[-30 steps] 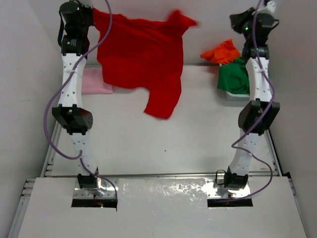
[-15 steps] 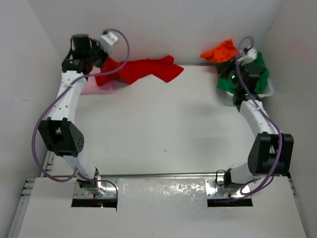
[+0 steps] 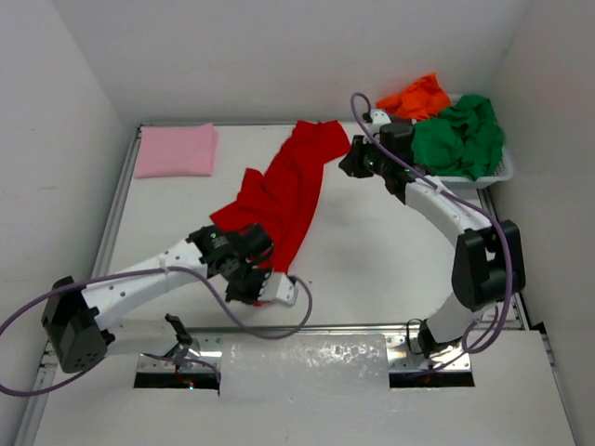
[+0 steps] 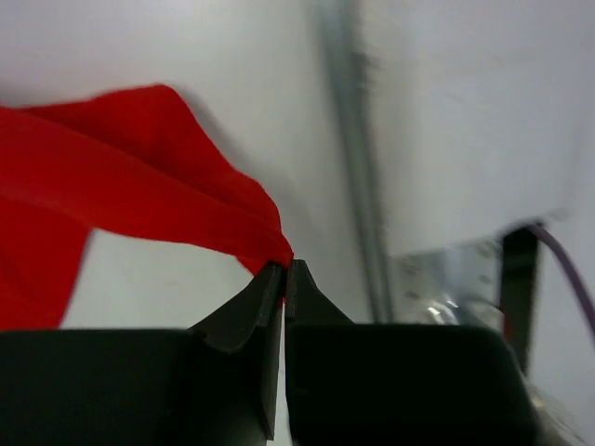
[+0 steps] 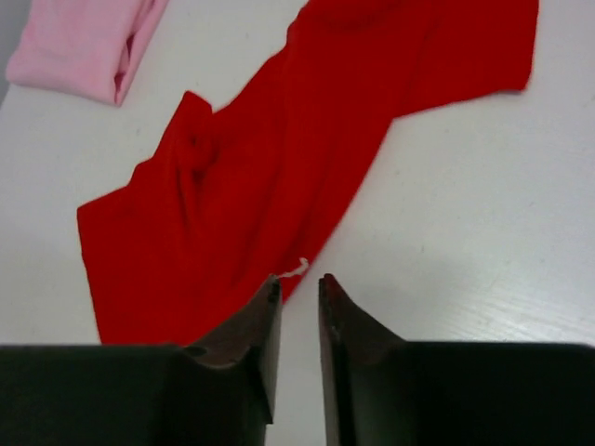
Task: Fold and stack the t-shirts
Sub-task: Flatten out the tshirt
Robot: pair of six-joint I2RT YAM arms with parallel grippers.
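The bright red t-shirt [image 3: 288,190] lies stretched in a diagonal band across the table, from the back centre toward the front left. My left gripper [image 3: 265,271] is shut on its near corner; the left wrist view shows the red cloth [image 4: 139,200] pinched at the tips of the gripper [image 4: 285,267]. My right gripper [image 3: 347,165] hovers at the shirt's far end, narrowly open and empty; in the right wrist view the gripper [image 5: 297,282] sits beside the red cloth's edge [image 5: 260,167]. The light pink t-shirt [image 3: 177,150] lies folded at the back left. The orange t-shirt [image 3: 420,96] and green t-shirt [image 3: 460,135] are heaped at the back right.
A white mesh basket [image 3: 493,174] at the back right corner holds the orange and green shirts. White walls close in the table on the left, back and right. A metal rail [image 3: 307,327] runs along the table's near edge.
My left gripper has pulled the red shirt from the back left down to the front left, stretching it out on the table. My right arm swung from the basket leftward to the shirt's far end.
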